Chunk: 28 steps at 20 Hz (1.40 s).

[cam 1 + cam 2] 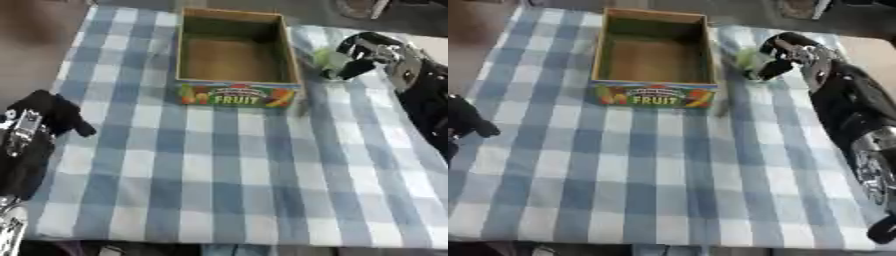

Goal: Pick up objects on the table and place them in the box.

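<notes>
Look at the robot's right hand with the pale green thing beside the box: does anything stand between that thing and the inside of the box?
Only the box's own right wall separates the green thing, in the right hand, from the bare inside.

looks like a staged tabletop setup, lab or demo room, exact kind cannot be told. a table (219, 165) is covered with a blue and white checked cloth (649, 165). an open cardboard box (234, 55) printed "fruit" is set near the far edge. bare brownish floor (31, 30) is seen past the table's left edge, greyish floor past the far edge. a blurred dark object (359, 6) is seen beyond the far right corner.
</notes>
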{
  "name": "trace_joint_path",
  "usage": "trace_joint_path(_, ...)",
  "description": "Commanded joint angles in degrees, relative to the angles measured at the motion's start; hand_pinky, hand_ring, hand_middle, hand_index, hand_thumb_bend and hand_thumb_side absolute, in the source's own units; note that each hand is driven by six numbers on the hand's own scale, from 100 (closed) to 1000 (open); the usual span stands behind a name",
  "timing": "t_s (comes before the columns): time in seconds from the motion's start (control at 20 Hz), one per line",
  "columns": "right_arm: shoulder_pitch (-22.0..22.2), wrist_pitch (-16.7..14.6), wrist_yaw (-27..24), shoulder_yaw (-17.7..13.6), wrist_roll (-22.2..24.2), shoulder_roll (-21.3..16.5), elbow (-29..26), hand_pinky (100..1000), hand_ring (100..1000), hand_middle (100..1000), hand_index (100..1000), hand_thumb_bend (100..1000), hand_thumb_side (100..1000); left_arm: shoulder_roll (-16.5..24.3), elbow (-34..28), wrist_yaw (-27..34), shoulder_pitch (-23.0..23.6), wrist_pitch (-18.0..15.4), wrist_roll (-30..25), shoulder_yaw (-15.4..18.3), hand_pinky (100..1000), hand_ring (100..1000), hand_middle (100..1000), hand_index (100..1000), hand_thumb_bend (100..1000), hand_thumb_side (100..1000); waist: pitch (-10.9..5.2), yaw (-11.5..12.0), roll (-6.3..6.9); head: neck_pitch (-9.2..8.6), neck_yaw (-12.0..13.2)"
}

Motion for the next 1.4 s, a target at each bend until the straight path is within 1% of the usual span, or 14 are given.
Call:
trace_joint_path(0.05, -0.7, 0.1, -0.6, 0.3, -1.2, -0.5, -0.3, 401, 464, 506, 574, 270, 342, 0.5, -0.9, 0.1, -0.6, 0.0, 0.1, 0.2, 521, 422, 421, 555, 100, 685, -0.63, -0.1, 0.32, 0.34, -0.2)
trace_joint_path(0.1, -0.6, 0.3, -0.5, 0.3, -1.7, -0.5, -0.4, 363, 430, 459, 515, 223, 331, 0.5, -0.9, 0.1, -0.6, 0.0, 0.1, 0.2, 520, 422, 421, 555, 100, 685, -0.62, 0.0, 0.31, 0.34, -0.2)
trace_joint_path(0.15, -0.6, 0.4, -0.4, 0.3, -2.5, -0.5, -0.5, 341, 413, 439, 493, 207, 325, 0.5, -0.9, 0.1, -0.6, 0.0, 0.1, 0.2, 520, 422, 421, 555, 100, 685, -0.61, 0.0, 0.31, 0.34, -0.2)
trace_joint_path(0.2, -0.6, 0.6, -0.2, 0.4, -3.3, -0.5, -0.7, 299, 375, 394, 446, 172, 317, 0.5, -0.9, 0.1, -0.6, 0.0, 0.1, 0.2, 520, 422, 421, 555, 100, 684, -0.6, 0.0, 0.31, 0.34, -0.2)
trace_joint_path(0.35, -0.5, 0.8, 0.6, 0.4, -6.9, -0.5, -1.3, 224, 300, 309, 358, 102, 292, 0.5, -0.9, 0.1, -0.5, 0.0, 0.1, 0.3, 520, 422, 421, 555, 100, 685, -0.6, 0.1, 0.34, 0.34, -0.3)
trace_joint_path(0.55, -0.4, 0.5, 1.8, 0.2, -11.8, -0.2, -2.2, 117, 197, 217, 269, 100, 262, 0.5, -0.9, 0.1, -0.5, 0.0, 0.1, 0.2, 520, 422, 422, 555, 100, 686, -0.66, 0.0, 0.32, 0.34, -0.4)
trace_joint_path(0.65, -0.4, 0.2, 2.0, 0.1, -14.0, -0.2, -2.7, 100, 137, 162, 216, 100, 246, 0.5, -0.9, 0.1, -0.5, 0.0, 0.1, 0.2, 520, 422, 422, 555, 100, 686, -0.7, 0.0, 0.29, 0.34, -0.4)
trace_joint_path(0.7, -0.4, 0.0, 2.0, 0.0, -15.0, -0.2, -2.9, 100, 115, 145, 202, 100, 239, 0.5, -0.9, 0.1, -0.5, 0.0, 0.1, 0.2, 520, 422, 422, 555, 100, 686, -0.71, -0.1, 0.27, 0.34, -0.4)
trace_joint_path(0.8, -0.4, -0.3, 1.7, -0.1, -16.8, -0.1, -3.4, 100, 100, 126, 192, 100, 230, 0.5, -0.8, 0.1, -0.4, 0.0, 0.1, 0.2, 520, 422, 422, 555, 100, 685, -0.77, -0.1, 0.24, 0.34, -0.4)
trace_joint_path(1.0, -0.5, -1.6, -0.4, -0.3, -19.6, -0.2, -5.6, 100, 100, 107, 185, 100, 215, 0.5, -0.8, 0.2, -0.3, 0.0, 0.1, 0.3, 520, 423, 422, 556, 100, 686, -0.88, -0.3, 0.21, 0.34, -0.4)
trace_joint_path(1.15, -0.7, -2.8, -2.0, -0.2, -20.2, -0.3, -8.3, 100, 100, 100, 181, 100, 205, 0.4, -0.8, 0.2, -0.3, 0.0, 0.1, 0.3, 521, 423, 423, 556, 100, 685, -0.97, -0.4, 0.18, 0.34, -0.4)
trace_joint_path(1.4, -1.1, -5.0, -5.1, 0.0, -19.2, -0.4, -13.5, 100, 100, 100, 178, 100, 193, 0.5, -0.8, 0.2, -0.2, 0.0, 0.1, 0.3, 521, 423, 423, 556, 100, 685, -1.16, -0.6, 0.08, 0.34, -0.4)
